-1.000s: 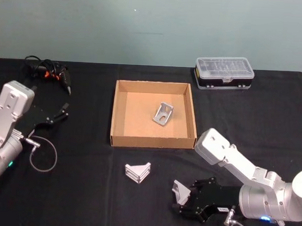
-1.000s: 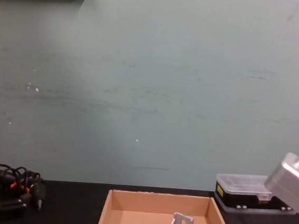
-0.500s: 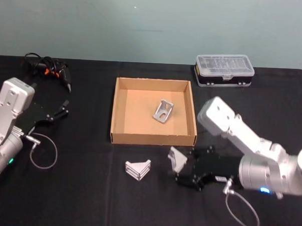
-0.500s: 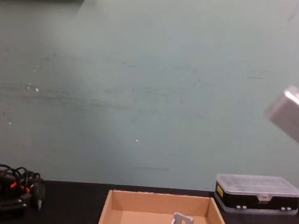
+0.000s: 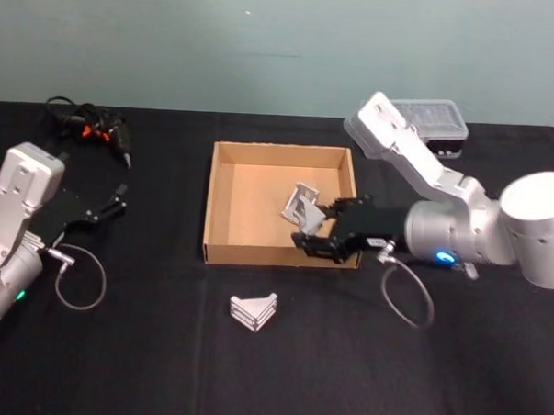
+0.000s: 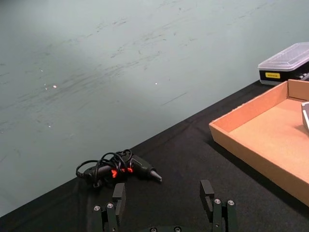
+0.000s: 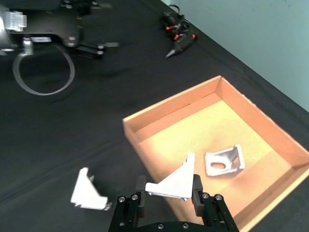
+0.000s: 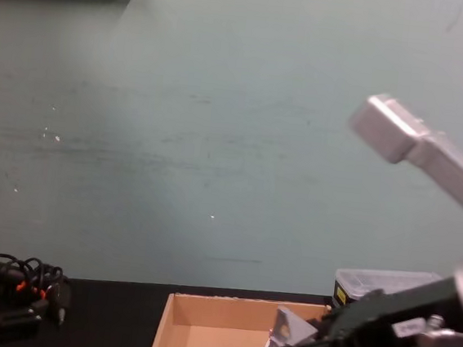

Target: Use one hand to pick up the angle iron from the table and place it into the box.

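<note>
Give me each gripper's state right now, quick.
Left gripper: open, holding nothing.
Right gripper: shut on an angle iron, over the box rim.

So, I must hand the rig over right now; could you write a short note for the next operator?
Right claw: shut on an angle iron, held above the box near its front wall, not released.
Left claw: open, parked at the table's left.
Done: a second angle iron lies in the box.
Left: release the held one inside; a third angle iron lies on the table before the box.
</note>
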Available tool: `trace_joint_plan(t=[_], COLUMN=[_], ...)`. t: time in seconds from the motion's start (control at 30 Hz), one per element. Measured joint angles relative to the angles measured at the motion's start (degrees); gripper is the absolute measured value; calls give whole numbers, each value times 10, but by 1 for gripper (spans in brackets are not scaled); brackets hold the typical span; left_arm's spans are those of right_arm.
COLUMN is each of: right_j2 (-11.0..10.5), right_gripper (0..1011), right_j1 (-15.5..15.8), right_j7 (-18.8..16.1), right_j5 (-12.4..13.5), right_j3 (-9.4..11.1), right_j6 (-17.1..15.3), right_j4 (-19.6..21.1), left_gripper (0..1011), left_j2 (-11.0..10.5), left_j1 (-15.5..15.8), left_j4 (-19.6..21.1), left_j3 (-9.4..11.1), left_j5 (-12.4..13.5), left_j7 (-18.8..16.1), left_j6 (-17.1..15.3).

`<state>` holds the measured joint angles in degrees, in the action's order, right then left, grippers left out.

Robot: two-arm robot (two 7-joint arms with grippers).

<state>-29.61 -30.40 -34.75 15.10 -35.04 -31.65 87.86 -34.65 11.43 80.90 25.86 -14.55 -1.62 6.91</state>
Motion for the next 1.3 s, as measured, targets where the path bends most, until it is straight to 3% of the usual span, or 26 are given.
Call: trace_joint_plan(t=[0.1,0.2,0.4,0.7,0.9,1.3], right_j2=[17,46,94,141,157,156], right_gripper=[553,553,553,553,552,554], right_j1=[-23,-58,-102,-131,-138,-139], right_j7=[0,-2,-3,-3,-3,-3], right_j5=[-9,-27,-52,-70,-79,-79], right_j3=[-14,-37,-61,-69,-68,-68], right_j6=[3,7,15,32,41,41], right_j4=[-32,-87,-169,-250,-285,-283], left_gripper=[1011,1011,1011,1011,1011,1011], left_j2=[0,0,0,0,0,0], left_j1=[0,0,0,0,0,0], left_j4=[0,0,0,0,0,0], left_j3=[0,0,0,0,0,0], left_j5=[0,0,0,0,0,0], left_j7=[0,0,0,0,0,0], left_j6=[0,0,0,0,0,0])
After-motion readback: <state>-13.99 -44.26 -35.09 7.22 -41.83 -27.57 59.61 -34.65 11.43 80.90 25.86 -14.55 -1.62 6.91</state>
